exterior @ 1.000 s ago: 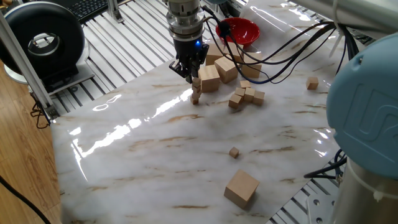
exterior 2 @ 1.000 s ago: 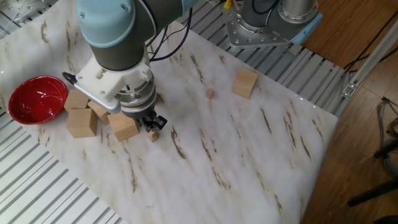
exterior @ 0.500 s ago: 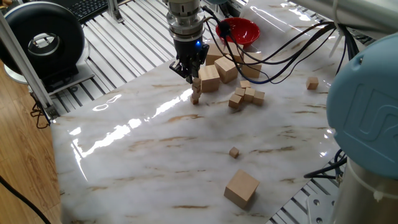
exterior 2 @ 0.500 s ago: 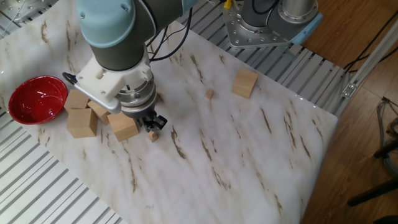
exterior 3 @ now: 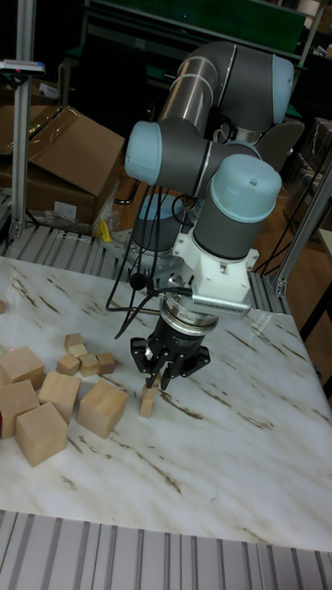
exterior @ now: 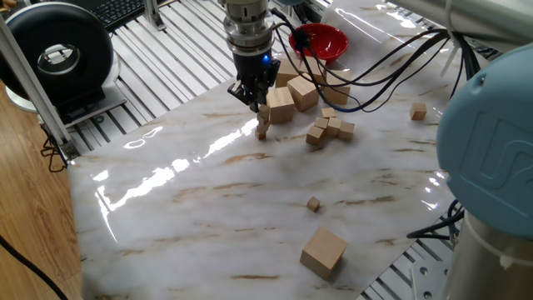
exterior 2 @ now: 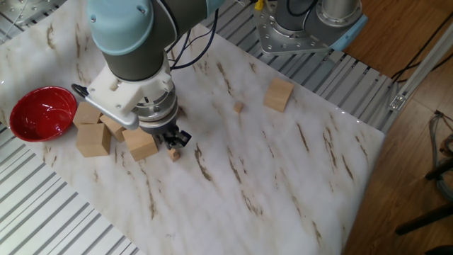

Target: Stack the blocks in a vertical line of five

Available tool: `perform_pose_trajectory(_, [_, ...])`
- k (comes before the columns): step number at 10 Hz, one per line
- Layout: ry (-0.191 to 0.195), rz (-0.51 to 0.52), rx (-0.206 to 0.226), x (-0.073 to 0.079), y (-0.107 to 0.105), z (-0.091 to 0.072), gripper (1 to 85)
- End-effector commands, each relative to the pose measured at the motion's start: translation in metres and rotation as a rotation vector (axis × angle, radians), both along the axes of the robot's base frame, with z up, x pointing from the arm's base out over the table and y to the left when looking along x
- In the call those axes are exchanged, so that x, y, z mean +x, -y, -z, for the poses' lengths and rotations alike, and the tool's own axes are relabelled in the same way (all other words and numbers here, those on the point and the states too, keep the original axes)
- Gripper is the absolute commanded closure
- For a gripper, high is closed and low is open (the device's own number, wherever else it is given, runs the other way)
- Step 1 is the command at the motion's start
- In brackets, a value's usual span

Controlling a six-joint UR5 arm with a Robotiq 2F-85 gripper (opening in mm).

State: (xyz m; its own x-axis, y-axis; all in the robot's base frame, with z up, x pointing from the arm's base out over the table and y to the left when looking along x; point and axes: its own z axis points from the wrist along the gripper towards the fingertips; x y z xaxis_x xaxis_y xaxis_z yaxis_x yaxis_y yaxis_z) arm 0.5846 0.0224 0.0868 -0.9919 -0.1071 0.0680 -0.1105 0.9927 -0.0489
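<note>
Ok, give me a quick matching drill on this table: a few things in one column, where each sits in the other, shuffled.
Things:
1. red bowl
2. gripper
3. lone tiny block
4. large cube standing alone

Places:
A. right over the small stack
B. nearest the table's front edge in the one fixed view
C. far end of the table, behind the cube cluster
D. open marble, mid-table

Pairs: 1-C, 2-A, 3-D, 4-B

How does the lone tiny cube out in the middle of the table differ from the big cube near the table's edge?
The lone tiny cube is several times smaller than the big cube. It lies further in on the marble table, nearer the gripper, while the big cube sits close to the edge. Both are plain light wood, lying loose, untouched.
</note>
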Motion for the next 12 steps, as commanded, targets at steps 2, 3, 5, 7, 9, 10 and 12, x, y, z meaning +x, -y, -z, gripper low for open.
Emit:
perform_pose_trajectory(2, [-0.003,-0.01,0.012,-0.0002,-0.0018,-0.0006,74.7])
perform_pose_trajectory(3, [-0.003,-0.012,0.012,-0.0002,-0.0018,-0.0006,73.7])
perform_pose_trajectory(5, [-0.008,-0.027,0.011,-0.0013,-0.0013,-0.0007,69.7])
perform_pose_trajectory(7, [-0.008,-0.028,0.011,-0.001,-0.0014,-0.0005,68.7])
perform_pose_trajectory(9, [-0.008,-0.03,0.011,-0.0008,-0.0016,-0.0007,68.0])
perform_pose_trajectory(10, [-0.008,-0.03,0.011,-0.0007,-0.0018,-0.0008,68.0])
perform_pose_trajectory(12, [-0.001,-0.037,0.012,0.0015,-0.0021,-0.0009,66.0])
